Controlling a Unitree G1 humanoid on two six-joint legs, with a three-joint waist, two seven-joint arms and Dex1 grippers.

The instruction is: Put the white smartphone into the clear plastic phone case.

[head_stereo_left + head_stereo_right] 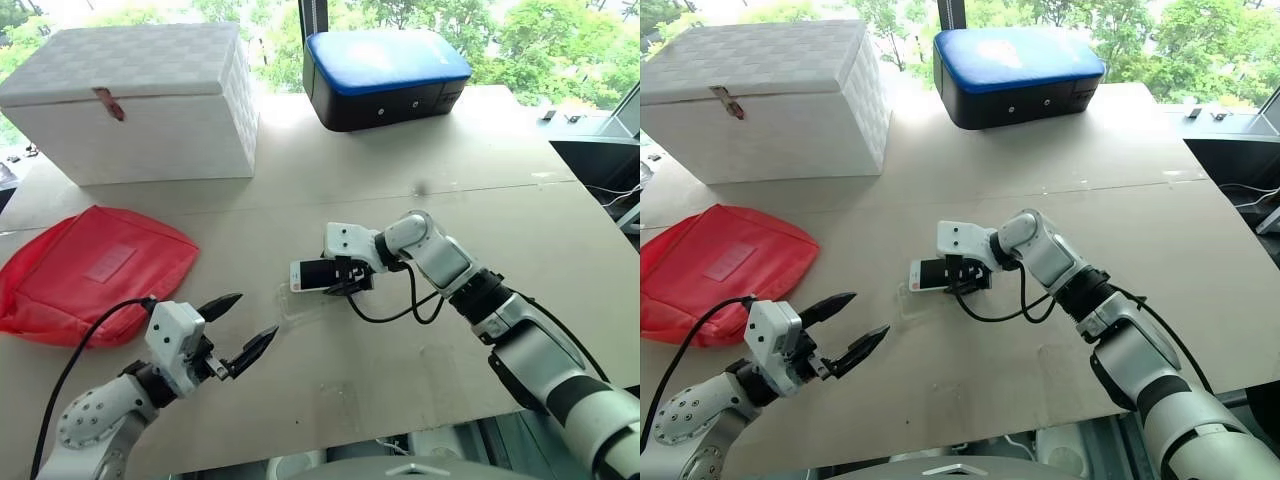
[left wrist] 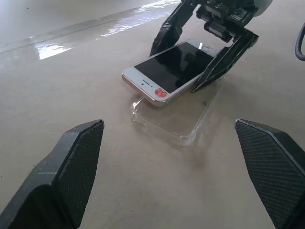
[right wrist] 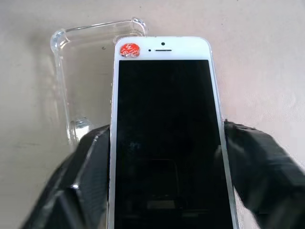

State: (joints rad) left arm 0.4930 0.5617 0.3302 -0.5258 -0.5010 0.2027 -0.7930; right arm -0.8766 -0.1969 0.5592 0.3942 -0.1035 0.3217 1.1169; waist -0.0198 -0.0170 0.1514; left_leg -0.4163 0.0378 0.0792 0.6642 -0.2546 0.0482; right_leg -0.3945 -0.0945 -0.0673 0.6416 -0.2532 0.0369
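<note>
Black fingers, near edge: left gripper (image 1: 238, 328) hovers over the tabletop (image 1: 420, 150), spread wide with nothing in it, pointing at the phone.
Case: the clear plastic phone case (image 2: 183, 120) lies flat on the tabletop, just past the left gripper and pretty hard to spot.
Phone: the white smartphone (image 2: 170, 68) sits tilted, screen up, partly over the case and skewed to one side, not seated in it. Little red sticker by its top corner.
Right gripper (image 2: 205, 62): its fingers sit on both long edges of the phone, pinching it.
Left side: red pouch (image 1: 90, 270) lying flat, well apart from the phone.
Far end: white box (image 1: 140, 95) and a black case with a blue top (image 1: 385, 75).
</note>
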